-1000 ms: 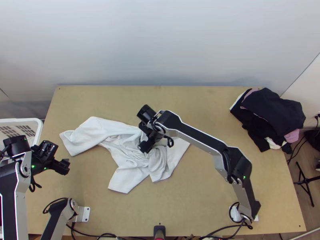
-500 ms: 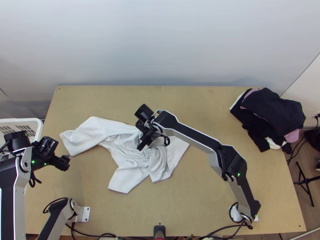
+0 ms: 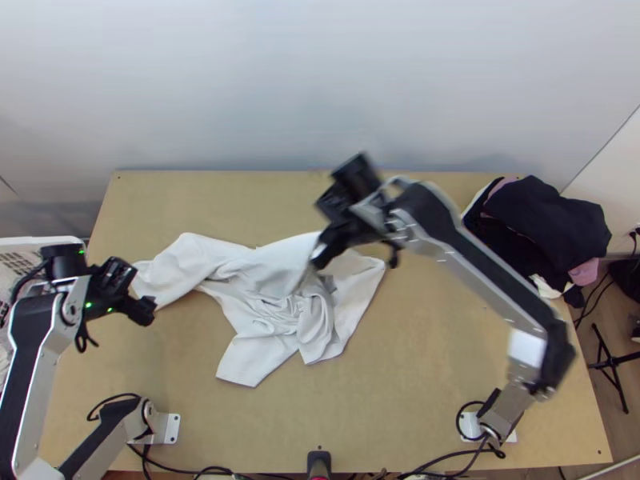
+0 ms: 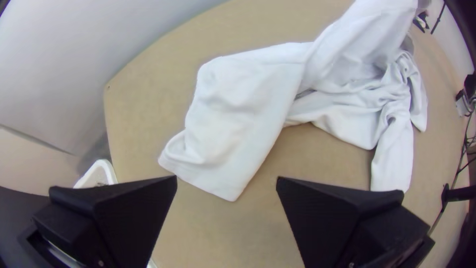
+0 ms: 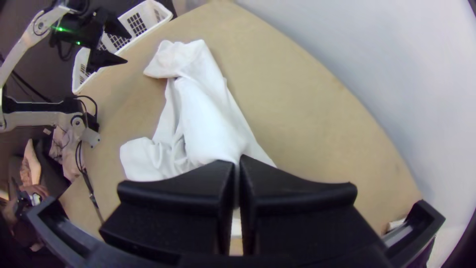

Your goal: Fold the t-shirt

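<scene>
The white t-shirt [image 3: 264, 312] lies bunched on the table, left of centre, with one flat part stretching toward the basket. My right gripper [image 3: 318, 258] is above its far side, shut on a pinch of the cloth, which rises to the fingers. In the right wrist view the t-shirt [image 5: 203, 119] runs up between the closed fingers of my right gripper [image 5: 238, 161]. My left gripper [image 3: 149, 310] is at the table's left side, beside the shirt's left end. In the left wrist view my left gripper [image 4: 226, 181] stands open, the t-shirt [image 4: 238, 109] beyond its fingers.
A pile of dark, pink and white clothes [image 3: 548, 228] lies at the table's far right corner. A white basket [image 3: 80, 242] stands at the left edge, partly behind the left arm. Bare wood [image 3: 416, 384] spreads over the near right part of the table.
My right gripper has moved away from the near edge and to the right, drawing the t-shirt's upper middle up with it. My left gripper has shifted slightly right and away from the near edge.
</scene>
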Controlling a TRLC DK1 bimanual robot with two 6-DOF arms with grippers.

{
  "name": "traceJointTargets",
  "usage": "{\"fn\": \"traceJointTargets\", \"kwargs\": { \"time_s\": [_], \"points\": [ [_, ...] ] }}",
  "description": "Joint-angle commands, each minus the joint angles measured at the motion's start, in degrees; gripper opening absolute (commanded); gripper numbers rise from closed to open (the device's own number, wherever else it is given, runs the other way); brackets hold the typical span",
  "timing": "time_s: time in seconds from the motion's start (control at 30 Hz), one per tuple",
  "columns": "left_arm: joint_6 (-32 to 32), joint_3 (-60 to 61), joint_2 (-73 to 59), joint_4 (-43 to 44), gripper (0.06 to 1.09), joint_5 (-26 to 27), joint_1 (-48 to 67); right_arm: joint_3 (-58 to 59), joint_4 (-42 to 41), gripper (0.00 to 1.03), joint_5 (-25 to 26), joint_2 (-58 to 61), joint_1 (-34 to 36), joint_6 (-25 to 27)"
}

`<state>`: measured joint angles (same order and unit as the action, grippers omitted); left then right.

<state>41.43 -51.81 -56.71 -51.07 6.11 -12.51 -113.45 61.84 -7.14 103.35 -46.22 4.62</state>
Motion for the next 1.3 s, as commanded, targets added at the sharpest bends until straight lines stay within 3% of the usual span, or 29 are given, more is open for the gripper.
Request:
{"fn": "traceJointTargets", "kwargs": {
  "time_s": [0.0,0.23,0.5,0.63,0.8,1.27],
  "points": [
    [-2.1,-0.9,-5.2,4.1,1.03,-3.4,8.0,-1.5,5.7,0.03,-0.9,-11.5,7.4,1.8],
    [-3.7,-4.6,-12.2,6.5,1.03,-3.5,11.6,1.1,6.7,0.03,-1.3,-19.4,16.2,2.1],
    [-6.9,-9.1,-20.2,8.4,1.03,-5.0,20.7,4.2,6.7,0.03,-1.3,-21.3,17.0,2.2],
    [-7.1,-11.1,-22.2,8.5,1.03,-6.7,22.8,3.1,6.3,0.03,-1.3,-21.7,21.9,2.8],
    [-7.0,-10.9,-23.6,9.1,1.03,-6.7,23.9,8.4,6.7,0.03,-1.5,-24.2,28.0,6.1],
    [-11.3,-21.0,-39.7,12.7,1.03,-7.3,38.3,12.9,6.7,0.03,-2.3,-27.1,27.9,6.0]
  ]
}}
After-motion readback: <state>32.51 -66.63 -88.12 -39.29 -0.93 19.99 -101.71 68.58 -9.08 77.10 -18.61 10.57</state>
